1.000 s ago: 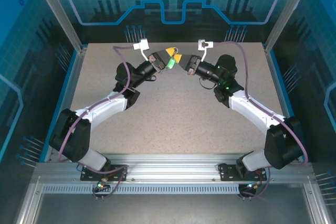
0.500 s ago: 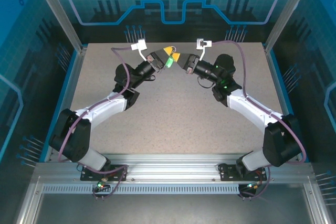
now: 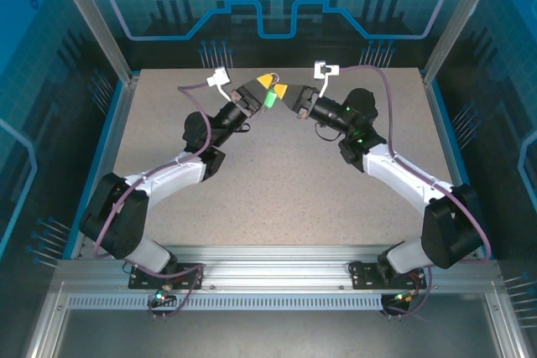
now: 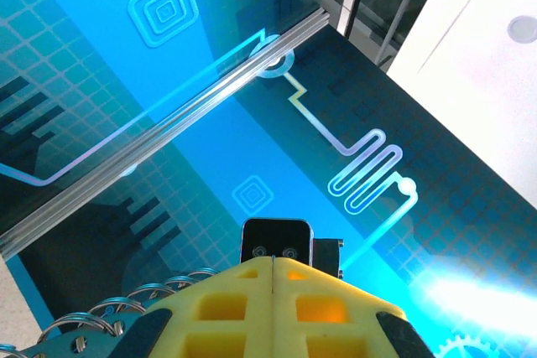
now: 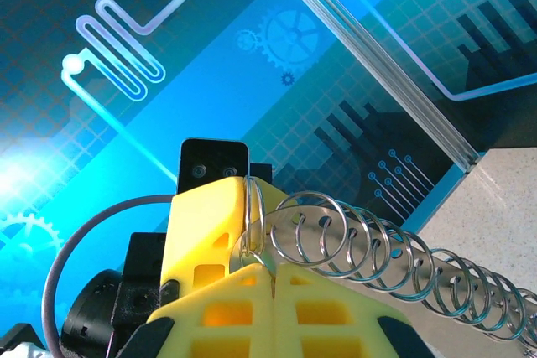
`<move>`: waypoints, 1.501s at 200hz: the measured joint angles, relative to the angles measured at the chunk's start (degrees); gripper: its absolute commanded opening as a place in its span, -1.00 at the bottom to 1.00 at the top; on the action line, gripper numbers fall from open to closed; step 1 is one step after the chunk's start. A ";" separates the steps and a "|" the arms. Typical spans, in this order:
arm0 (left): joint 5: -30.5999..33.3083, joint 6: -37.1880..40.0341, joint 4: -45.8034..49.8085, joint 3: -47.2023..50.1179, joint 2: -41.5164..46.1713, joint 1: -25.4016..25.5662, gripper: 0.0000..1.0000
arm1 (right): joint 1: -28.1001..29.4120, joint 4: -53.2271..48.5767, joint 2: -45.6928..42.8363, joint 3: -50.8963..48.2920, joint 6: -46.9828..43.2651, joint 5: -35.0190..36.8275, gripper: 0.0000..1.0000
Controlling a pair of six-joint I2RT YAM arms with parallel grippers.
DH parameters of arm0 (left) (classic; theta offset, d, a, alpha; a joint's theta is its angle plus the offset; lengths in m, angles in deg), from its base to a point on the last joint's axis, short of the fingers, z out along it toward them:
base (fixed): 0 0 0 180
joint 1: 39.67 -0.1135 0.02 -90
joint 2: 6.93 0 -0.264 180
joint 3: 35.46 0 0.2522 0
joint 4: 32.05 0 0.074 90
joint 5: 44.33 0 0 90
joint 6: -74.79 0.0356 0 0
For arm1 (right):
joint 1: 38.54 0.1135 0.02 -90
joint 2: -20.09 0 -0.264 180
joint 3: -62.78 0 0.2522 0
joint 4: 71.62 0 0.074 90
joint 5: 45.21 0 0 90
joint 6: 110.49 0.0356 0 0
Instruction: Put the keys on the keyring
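Both grippers are raised at the back of the table, tip to tip. My left gripper point(image 3: 266, 81) is shut, its yellow fingers point(image 4: 252, 291) pressed together on a thin silvery ring seen edge-on. That keyring point(image 5: 256, 207) is a split ring standing between the two tips. My right gripper point(image 5: 274, 267) is shut on its lower end. A row of several silvery rings point(image 5: 394, 249) on a holed metal strip trails off to the side, and the rings point(image 4: 126, 308) also lie beside my left fingers. The green-headed key point(image 3: 269, 99) hangs just under the tips; its attachment is hidden.
The speckled table point(image 3: 277, 182) lies well below both grippers. Blue patterned walls point(image 3: 277, 6) and aluminium posts point(image 3: 92, 18) close in the back and sides. Cameras on white mounts ride on both wrists.
Both grippers have shifted slightly left and toward the back together, carrying the rings and the green key. Both stay shut.
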 measured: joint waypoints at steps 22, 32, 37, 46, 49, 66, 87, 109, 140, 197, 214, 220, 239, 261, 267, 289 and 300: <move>0.72 -0.17 -0.42 0.00 -0.13 0.11 -1.00 | 0.55 -0.28 0.13 0.50 -0.09 0.31 -1.00; 1.33 -0.20 -0.94 0.00 -0.13 0.09 -1.00 | 0.76 -0.98 0.37 1.36 -0.33 0.48 -1.00; 1.62 -0.20 -1.31 0.00 -0.13 0.09 -1.00 | 0.94 -1.27 0.46 1.77 -0.52 0.57 -1.00; 1.88 -0.20 -1.66 0.00 -0.13 0.09 -1.00 | 1.03 -1.68 0.46 2.10 -0.79 0.74 -1.00; 1.88 -0.20 -1.77 0.00 -0.13 0.09 -1.00 | 1.03 -1.73 0.44 2.14 -0.92 0.76 -1.00; 1.95 -0.17 -1.70 0.00 -0.20 0.09 -1.00 | 1.03 -2.05 0.44 2.16 -1.14 0.96 -1.00; 2.01 -0.15 -1.68 0.00 -0.26 0.11 -1.00 | 1.03 -2.58 0.24 2.14 -1.38 1.16 -1.00; 1.92 -0.13 -1.66 0.00 -0.31 0.24 -1.00 | 0.92 -3.48 -0.35 1.92 -1.60 1.27 -1.00; 1.31 0.09 -1.27 -0.02 -0.59 1.03 -1.00 | 0.17 -5.07 -2.36 0.33 -1.84 1.14 -0.75; -0.17 0.48 -0.96 -0.02 -2.40 1.88 -1.00 | -2.86 -8.94 -7.80 -5.42 -2.69 -0.68 -0.51; -0.37 0.50 -0.87 -0.02 -2.73 1.88 -1.00 | -3.82 -9.49 -9.20 -6.71 -2.69 -1.03 -0.51; -0.37 0.48 -0.85 -0.02 -2.82 1.88 -1.00 | -4.07 -9.66 -9.64 -7.06 -2.69 -1.05 -0.52; -0.37 0.50 -0.83 -0.02 -3.10 1.88 -1.00 | -4.44 -9.73 -10.54 -7.65 -2.69 -1.29 -0.51; -0.37 0.50 -0.83 -0.07 -3.19 1.88 -1.00 | -4.44 -9.68 -10.67 -7.65 -2.69 -1.51 -0.48; -0.37 0.50 -0.83 -0.07 -3.19 1.88 -1.00 | -4.46 -9.68 -10.67 -7.65 -2.69 -1.51 -0.47; -0.37 0.50 -0.83 -0.07 -3.19 1.88 -1.00 | -4.63 -9.57 -10.69 -7.65 -2.69 -1.62 -0.45; -0.39 0.50 -0.81 -0.07 -3.19 1.88 -1.00 | -4.68 -9.55 -10.69 -7.65 -2.67 -1.60 -0.43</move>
